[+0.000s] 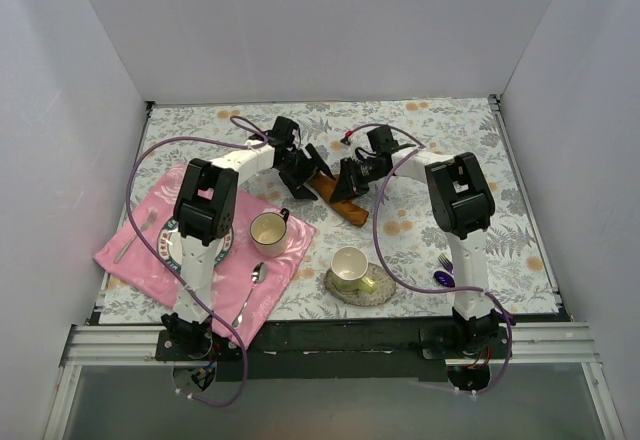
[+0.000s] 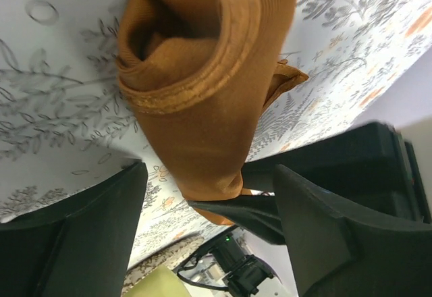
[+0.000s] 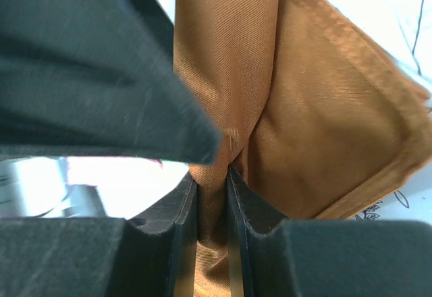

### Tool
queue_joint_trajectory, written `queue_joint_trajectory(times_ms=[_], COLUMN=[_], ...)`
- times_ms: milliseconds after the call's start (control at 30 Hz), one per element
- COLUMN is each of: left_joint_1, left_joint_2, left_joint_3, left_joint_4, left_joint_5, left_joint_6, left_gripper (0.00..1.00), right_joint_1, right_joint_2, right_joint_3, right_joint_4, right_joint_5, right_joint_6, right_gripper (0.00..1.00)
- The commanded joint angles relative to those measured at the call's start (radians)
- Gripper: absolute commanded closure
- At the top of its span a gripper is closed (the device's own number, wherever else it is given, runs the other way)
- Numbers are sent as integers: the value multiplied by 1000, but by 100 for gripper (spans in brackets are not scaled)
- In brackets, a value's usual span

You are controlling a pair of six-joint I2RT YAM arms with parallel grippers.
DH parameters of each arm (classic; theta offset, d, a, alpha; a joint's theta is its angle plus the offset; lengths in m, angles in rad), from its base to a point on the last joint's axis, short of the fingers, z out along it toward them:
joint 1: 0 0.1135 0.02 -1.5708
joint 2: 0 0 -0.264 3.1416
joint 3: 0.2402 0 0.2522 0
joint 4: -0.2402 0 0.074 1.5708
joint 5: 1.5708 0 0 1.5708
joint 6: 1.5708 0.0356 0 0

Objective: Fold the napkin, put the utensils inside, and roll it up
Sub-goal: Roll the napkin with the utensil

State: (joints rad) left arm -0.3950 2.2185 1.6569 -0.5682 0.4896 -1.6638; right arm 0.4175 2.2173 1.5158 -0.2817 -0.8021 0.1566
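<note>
- Nearest my right base, the purple fork [image 1: 445, 262] and the dark blue-purple spoon [image 1: 443, 279] lie on the table [image 1: 520, 190], well apart from the napkin.
- Left of them a cream cup [image 1: 349, 264] stands on a saucer [image 1: 381, 291].
- By my left base a pink cloth [image 1: 140, 255] lies spread, carrying a second cup [image 1: 268, 231] and a silver spoon [image 1: 250, 295].
- At mid-table the rust-orange napkin [image 1: 336, 200] lies as a loose roll, stretched between my two claws, one end open and showing the folds inside.
- My right claw [image 3: 212, 175] is pinched narrow on a fold of the napkin, cloth squeezed between both fingers.
- My left claw [image 2: 209, 175] stands wide at the roll's other end, one finger on either side, neither pressing the cloth.
</note>
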Motion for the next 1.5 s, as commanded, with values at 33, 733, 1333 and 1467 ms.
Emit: queue_joint_trajectory(times_ms=[33, 733, 1333, 1467], left_joint_1=[-42, -54, -30, -28], left_joint_2=[-13, 49, 52, 59], left_joint_3=[7, 75, 49, 50], left_joint_4=[-84, -144, -111, -104], left_joint_5=[-123, -206, -108, -86], left_joint_6=[25, 53, 27, 16], left_gripper=[29, 62, 61, 61], right_joint_1=[-45, 22, 369, 371], right_joint_2=[110, -89, -154, -166], right_joint_3=[-11, 100, 26, -15], right_joint_4=[-8, -309, -180, -113], right_joint_5=[-221, 302, 1115, 1084], right_joint_6=[106, -154, -393, -400], right_gripper=[78, 34, 19, 21])
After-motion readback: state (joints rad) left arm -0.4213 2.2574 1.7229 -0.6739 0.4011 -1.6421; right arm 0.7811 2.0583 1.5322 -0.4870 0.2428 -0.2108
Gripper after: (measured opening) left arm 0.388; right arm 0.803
